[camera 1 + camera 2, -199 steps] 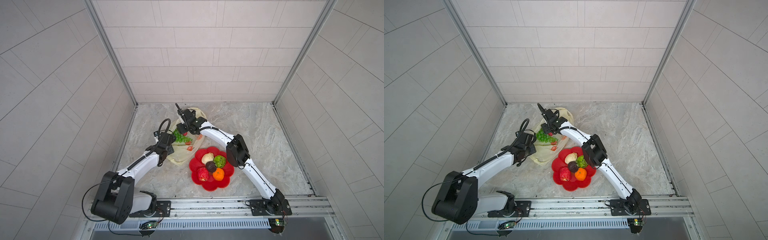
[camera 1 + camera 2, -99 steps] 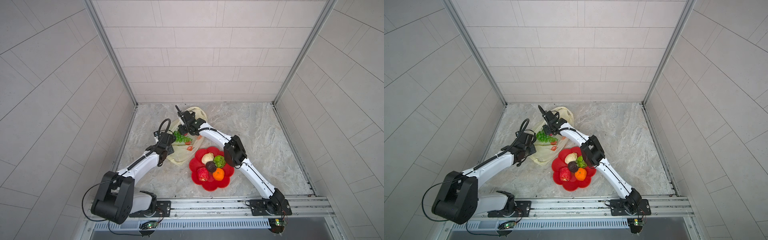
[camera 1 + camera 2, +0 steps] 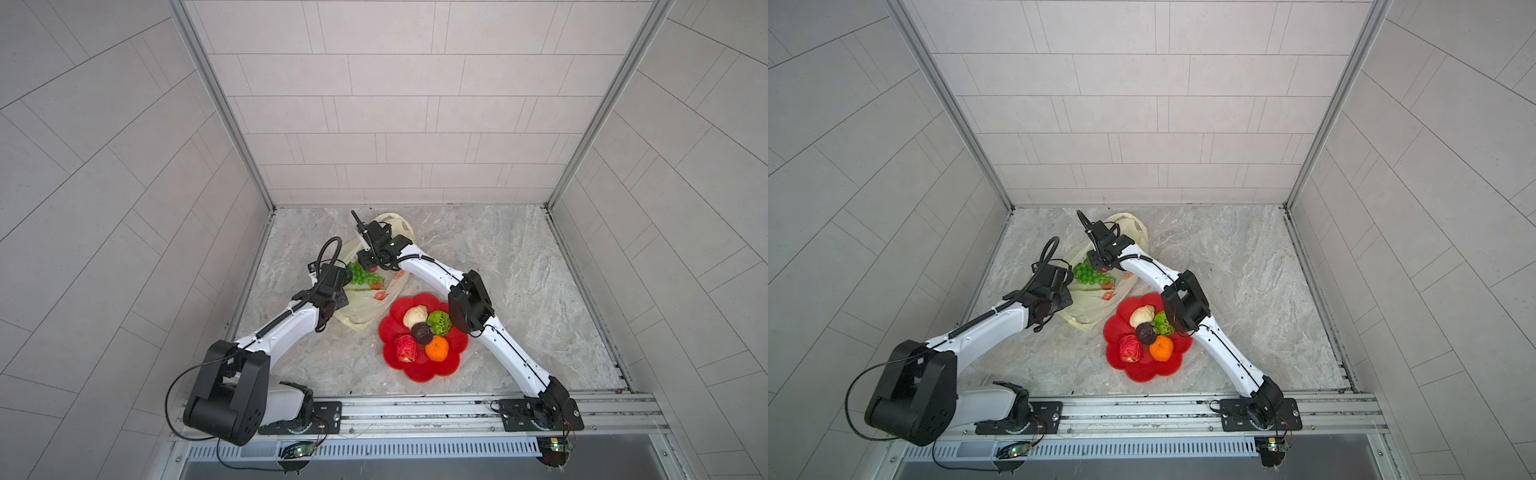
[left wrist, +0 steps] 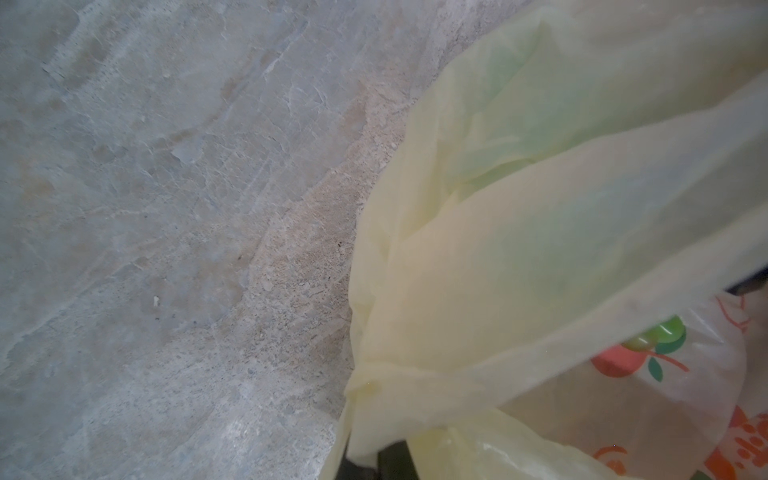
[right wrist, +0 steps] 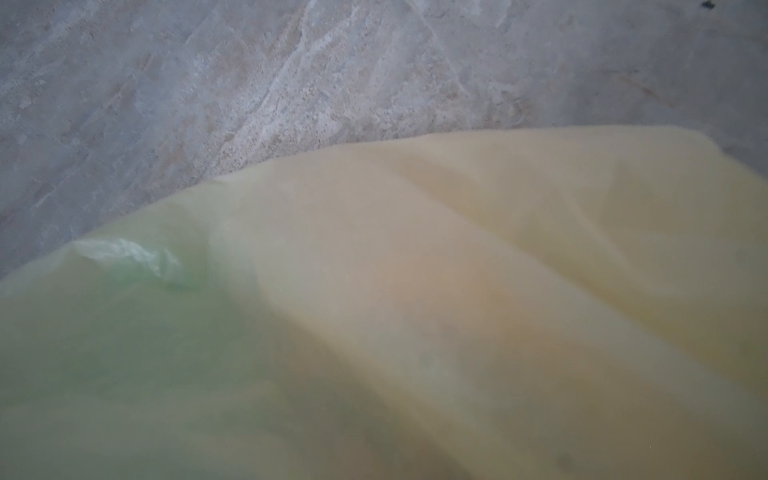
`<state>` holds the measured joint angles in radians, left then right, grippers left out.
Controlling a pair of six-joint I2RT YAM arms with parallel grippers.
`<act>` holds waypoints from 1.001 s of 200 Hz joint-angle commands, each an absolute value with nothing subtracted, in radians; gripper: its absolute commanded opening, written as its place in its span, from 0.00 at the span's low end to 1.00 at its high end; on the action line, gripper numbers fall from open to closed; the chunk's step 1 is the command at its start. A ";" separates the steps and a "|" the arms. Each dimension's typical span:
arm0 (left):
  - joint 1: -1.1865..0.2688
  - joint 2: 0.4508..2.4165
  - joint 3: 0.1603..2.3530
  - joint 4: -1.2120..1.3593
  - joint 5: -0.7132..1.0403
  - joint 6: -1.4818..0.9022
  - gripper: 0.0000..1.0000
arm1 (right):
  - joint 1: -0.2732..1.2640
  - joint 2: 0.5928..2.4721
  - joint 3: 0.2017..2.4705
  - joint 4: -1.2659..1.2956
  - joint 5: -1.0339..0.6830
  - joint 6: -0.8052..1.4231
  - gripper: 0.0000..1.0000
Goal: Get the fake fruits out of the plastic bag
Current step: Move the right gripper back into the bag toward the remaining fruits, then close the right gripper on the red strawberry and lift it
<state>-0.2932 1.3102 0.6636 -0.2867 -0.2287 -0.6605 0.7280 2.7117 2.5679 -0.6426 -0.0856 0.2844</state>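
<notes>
Grey marbled table [image 3: 498,257], plastic bag [image 3: 365,307], red plate [image 3: 415,370]

Both the left arm [image 3: 286,328] and the right arm [image 3: 511,357] have glossy white shells between chunky black joint blocks. A thin black cable runs along each white link. A thicker ribbed black hose [image 3: 326,253] arches over the left wrist, and a loose black wire [image 3: 167,399] curls off the left shoulder block. Each arm is bolted to a black base plate [image 3: 513,417] with silver screws. A small circuit board [image 3: 299,450] with a green light is wired to the left base.
</notes>
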 commanded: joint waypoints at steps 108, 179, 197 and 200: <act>-0.291 1.301 0.675 -0.290 -0.220 -0.660 0.00 | 0.776 2.374 2.285 -0.664 -0.098 0.239 0.51; -0.285 1.297 0.676 -0.295 -0.213 -0.663 0.00 | 0.812 1.988 1.754 -0.439 -0.063 0.258 0.50; -0.285 1.292 0.673 -0.293 -0.210 -0.663 0.00 | 0.829 1.869 1.608 -0.390 -0.050 0.252 0.50; -0.285 1.293 0.673 -0.293 -0.210 -0.663 0.00 | 0.833 1.848 1.586 -0.383 -0.048 0.250 0.50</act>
<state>-0.2924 1.3159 0.6643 -0.2852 -0.2070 -0.6613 0.8078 2.0087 1.7138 -0.4850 -0.0799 0.2611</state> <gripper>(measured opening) 0.049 0.501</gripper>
